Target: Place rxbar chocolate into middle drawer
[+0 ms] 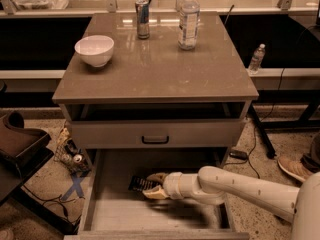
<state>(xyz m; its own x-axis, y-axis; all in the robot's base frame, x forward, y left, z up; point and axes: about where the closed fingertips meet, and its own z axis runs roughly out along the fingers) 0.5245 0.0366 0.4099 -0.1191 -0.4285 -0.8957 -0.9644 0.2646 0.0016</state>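
Observation:
The middle drawer (100, 209) is pulled out at the bottom of the cabinet, showing its pale floor and low side walls. My gripper (151, 185) reaches into it from the right on the white arm (240, 189). Its fingers are opening around the rxbar chocolate (139, 184), a dark flat bar with light stripes. The bar sits low over the back left part of the drawer floor; I cannot tell whether it touches the floor.
A closed grey drawer front with a dark handle (155, 139) sits just above the open drawer. On the cabinet top stand a white bowl (94, 49), a can (143, 19) and a water bottle (188, 19). Clutter and cables lie on the floor at left (70, 156).

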